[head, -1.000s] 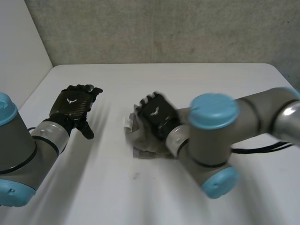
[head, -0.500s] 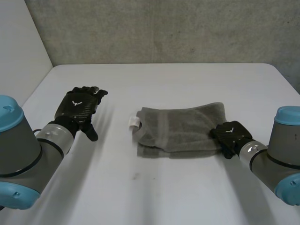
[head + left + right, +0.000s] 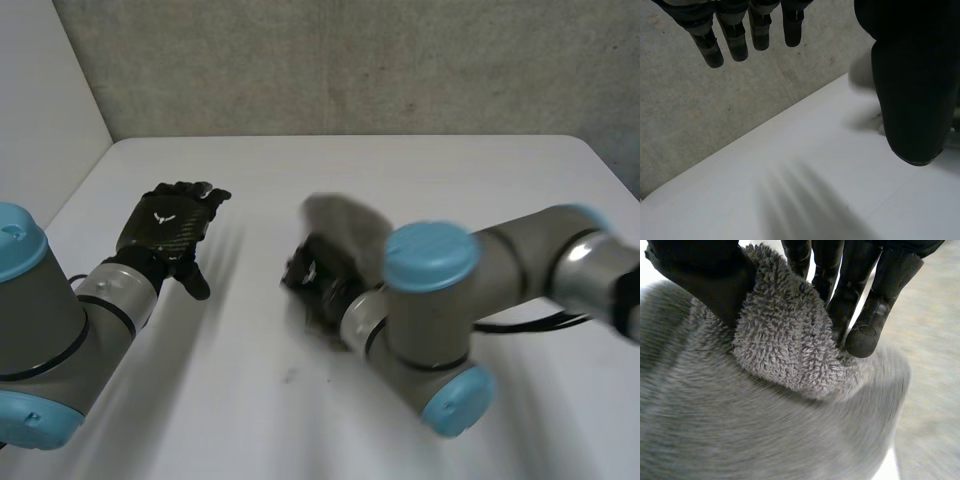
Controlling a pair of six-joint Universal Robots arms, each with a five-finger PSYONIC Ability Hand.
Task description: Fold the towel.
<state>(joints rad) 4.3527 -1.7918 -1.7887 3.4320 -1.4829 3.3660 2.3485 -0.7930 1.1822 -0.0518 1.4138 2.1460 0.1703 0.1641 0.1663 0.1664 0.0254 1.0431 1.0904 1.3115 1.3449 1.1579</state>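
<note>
Towels: one grey towel (image 3: 345,218), bunched at middle of white table (image 3: 450,165).
Hands: two.
Grip, right hand (image 3: 314,277): thumb and fingers (image 3: 847,290) pinch a towel fold.
Grip, left hand (image 3: 165,230): fingers straight, holding nothing, well apart from towel.

Grey arms (image 3: 515,255), light-blue caps (image 3: 432,255), black left robot hand (image 3: 165,228), white emblem (image 3: 160,214)

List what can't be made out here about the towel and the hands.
Head view: how the towel lies on the table; the right arm and right hand cover most of it, and the rest is blurred.
Right wrist view: whether the fingers pinch a corner or an edge; the cloth runs past the frame.
Left wrist view: the pale patch beside the thumb of the left hand; blurred, partly hidden.
</note>
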